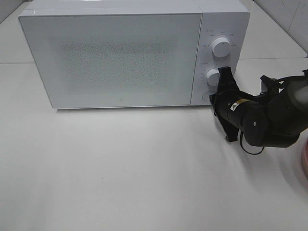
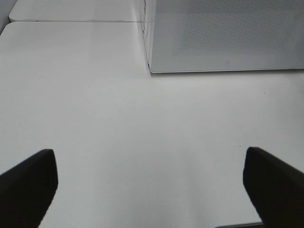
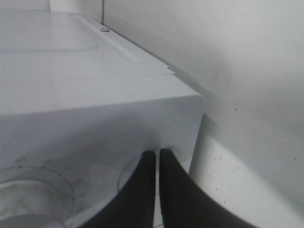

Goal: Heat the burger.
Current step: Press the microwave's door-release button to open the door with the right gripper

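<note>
The burger is out of view. The white microwave (image 1: 115,53) stands at the back of the table with its door shut. My right gripper (image 1: 213,98) is shut, and its tips sit against the bottom of the control panel, by the round button (image 1: 207,96) below the two knobs. In the right wrist view the shut gripper (image 3: 156,153) meets the panel's lower corner next to a dial (image 3: 28,199). My left gripper (image 2: 148,153) is open with nothing between its fingers, hovering over bare table in front of the microwave (image 2: 228,33). It does not show in the exterior high view.
An upper knob (image 1: 221,46) and a lower knob (image 1: 213,76) sit on the panel. The rim of a pink plate (image 1: 304,159) shows at the right edge. White table (image 1: 120,168) spreads in front of the microwave.
</note>
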Robot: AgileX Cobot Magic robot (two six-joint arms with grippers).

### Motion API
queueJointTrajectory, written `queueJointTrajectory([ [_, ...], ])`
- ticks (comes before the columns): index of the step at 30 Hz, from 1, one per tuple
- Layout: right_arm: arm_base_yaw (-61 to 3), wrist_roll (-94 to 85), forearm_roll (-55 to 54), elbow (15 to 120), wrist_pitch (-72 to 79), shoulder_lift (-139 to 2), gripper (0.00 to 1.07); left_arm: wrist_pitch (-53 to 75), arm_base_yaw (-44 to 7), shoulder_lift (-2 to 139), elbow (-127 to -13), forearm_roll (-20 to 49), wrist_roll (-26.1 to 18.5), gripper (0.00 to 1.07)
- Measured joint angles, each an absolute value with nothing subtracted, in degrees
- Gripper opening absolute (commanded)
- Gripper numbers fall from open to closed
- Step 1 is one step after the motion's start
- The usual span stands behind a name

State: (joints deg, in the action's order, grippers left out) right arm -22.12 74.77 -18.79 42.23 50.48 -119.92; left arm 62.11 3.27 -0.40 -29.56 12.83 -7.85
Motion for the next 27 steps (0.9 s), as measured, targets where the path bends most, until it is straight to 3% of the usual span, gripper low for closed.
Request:
queueJointTrajectory([
  [27, -22.23, 76.49, -19.14, 44.29, 51.51, -120.66, 0.00, 62.11, 3.27, -0.40, -29.56, 12.83, -7.85, 0.98],
])
